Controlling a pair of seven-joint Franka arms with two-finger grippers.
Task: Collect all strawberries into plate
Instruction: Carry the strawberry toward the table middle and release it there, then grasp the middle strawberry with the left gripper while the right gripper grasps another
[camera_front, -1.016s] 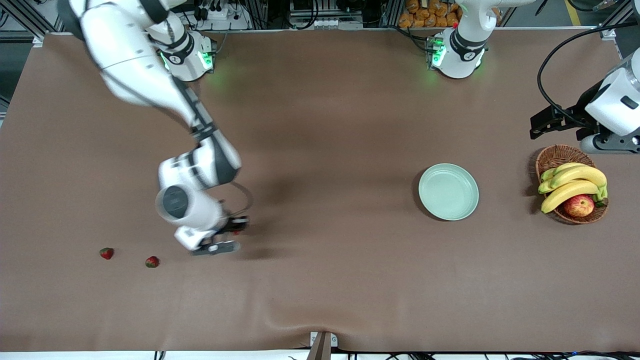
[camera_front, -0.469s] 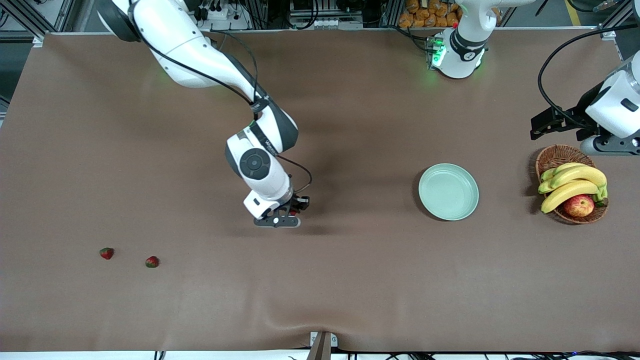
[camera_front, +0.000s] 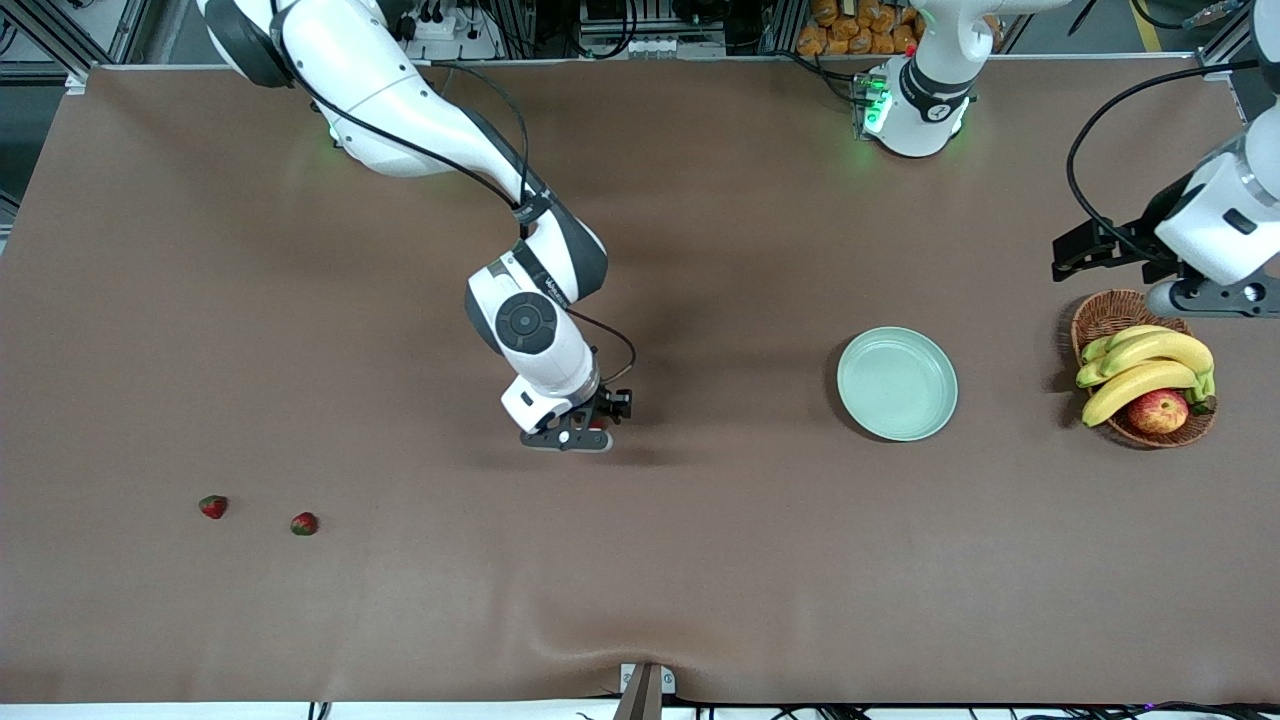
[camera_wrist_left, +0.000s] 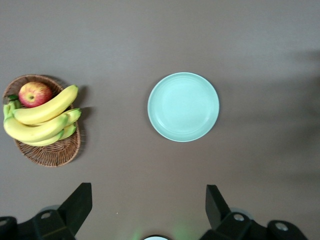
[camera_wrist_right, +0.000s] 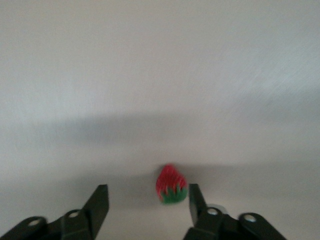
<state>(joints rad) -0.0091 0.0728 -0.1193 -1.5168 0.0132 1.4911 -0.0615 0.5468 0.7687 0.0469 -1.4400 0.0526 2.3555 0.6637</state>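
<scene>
Two strawberries (camera_front: 212, 507) (camera_front: 304, 523) lie on the brown table toward the right arm's end, nearer the front camera. A third strawberry (camera_wrist_right: 171, 185) shows in the right wrist view between the fingers of my right gripper (camera_wrist_right: 146, 207), close against one finger (camera_wrist_right: 195, 200). The jaws stand wide apart, not pinching it. In the front view my right gripper (camera_front: 592, 425) is low over mid-table and hides that berry. The mint-green plate (camera_front: 897, 384) sits empty toward the left arm's end; it also shows in the left wrist view (camera_wrist_left: 183, 106). My left gripper (camera_front: 1078, 252) waits open (camera_wrist_left: 148, 210), high beside the basket.
A wicker basket (camera_front: 1108, 312) with bananas (camera_front: 1145, 365) and an apple (camera_front: 1158, 411) stands past the plate at the left arm's end; it also shows in the left wrist view (camera_wrist_left: 50, 152). Bare brown table lies between my right gripper and the plate.
My right arm swung from near the two lying strawberries toward the plate, then crept a little farther. My left arm shifted slightly.
</scene>
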